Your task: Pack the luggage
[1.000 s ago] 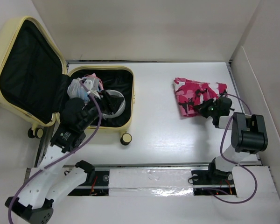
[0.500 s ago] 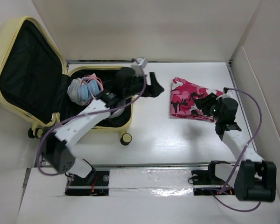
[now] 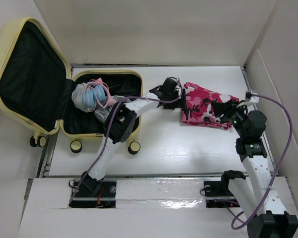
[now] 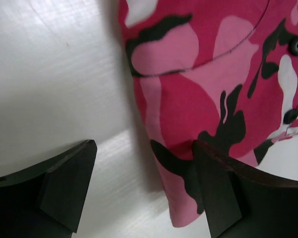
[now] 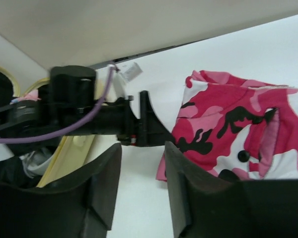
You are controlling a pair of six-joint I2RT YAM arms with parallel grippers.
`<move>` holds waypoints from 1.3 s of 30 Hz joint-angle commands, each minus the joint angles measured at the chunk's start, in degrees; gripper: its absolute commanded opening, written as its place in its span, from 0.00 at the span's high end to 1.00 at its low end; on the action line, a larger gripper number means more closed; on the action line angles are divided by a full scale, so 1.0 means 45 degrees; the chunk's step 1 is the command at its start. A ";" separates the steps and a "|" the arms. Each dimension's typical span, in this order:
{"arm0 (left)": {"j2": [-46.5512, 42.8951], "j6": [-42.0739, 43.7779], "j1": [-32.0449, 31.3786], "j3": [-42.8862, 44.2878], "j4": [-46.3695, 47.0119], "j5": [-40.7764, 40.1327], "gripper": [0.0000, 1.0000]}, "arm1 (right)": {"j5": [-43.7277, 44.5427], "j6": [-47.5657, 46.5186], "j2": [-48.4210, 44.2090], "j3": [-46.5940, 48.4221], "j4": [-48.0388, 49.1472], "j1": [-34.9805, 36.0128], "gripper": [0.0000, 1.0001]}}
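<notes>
The pale-yellow luggage [image 3: 136, 94] lies open at the left, its black-lined lid [image 3: 32, 74] leaning back. A grey, blue and pink bundle [image 3: 89, 95] lies in it. A pink camouflage garment [image 3: 203, 101] lies on the white table right of centre. My left gripper [image 3: 179, 98] is open at the garment's left edge. In the left wrist view [image 4: 144, 193] the garment's [image 4: 208, 89] lower corner lies between the open jaws, by the right finger. My right gripper [image 3: 219, 110] is open and empty above the garment's right side. It shows open in its own view [image 5: 141, 193].
The luggage's caster wheels [image 3: 134, 147] stick out at its near side. A white wall panel [image 3: 275, 94] closes the right edge. A metal rail [image 3: 164, 191] runs along the near edge. The left gripper [image 5: 144, 124] shows beside the garment [image 5: 238, 124] in the right wrist view.
My left arm has swung out of the luggage and rightward across the table to the garment's left edge. My right arm has stretched out and its gripper has drawn slightly right.
</notes>
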 commanded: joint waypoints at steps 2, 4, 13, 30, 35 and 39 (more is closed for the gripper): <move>0.0370 -0.0512 0.0130 0.1558 -0.0110 0.0671 0.24 | -0.0844 -0.0489 0.0166 0.0227 0.0121 0.0467 0.49; 0.1034 -0.0649 0.0013 0.1849 -0.0071 0.0808 0.24 | -0.0963 -0.0549 0.0322 0.0247 0.0200 0.0606 0.49; 0.2715 -0.1255 -0.0378 0.3061 0.0416 0.0672 0.31 | -0.0866 -0.0724 0.0167 0.0247 0.0141 0.0859 0.48; -0.1086 -0.0514 0.0382 0.2339 0.2684 0.1667 1.00 | 0.0598 -0.0490 -0.0887 -0.0123 0.0102 0.0859 0.48; -0.2984 0.0559 0.2038 0.2516 0.0889 0.2136 1.00 | 0.0833 -0.0529 -0.1103 -0.0202 0.0004 0.0975 0.48; -0.5438 0.0952 0.3817 0.0821 0.0281 0.2467 1.00 | 0.1009 -0.0626 -0.1162 -0.0241 -0.0054 0.1094 0.48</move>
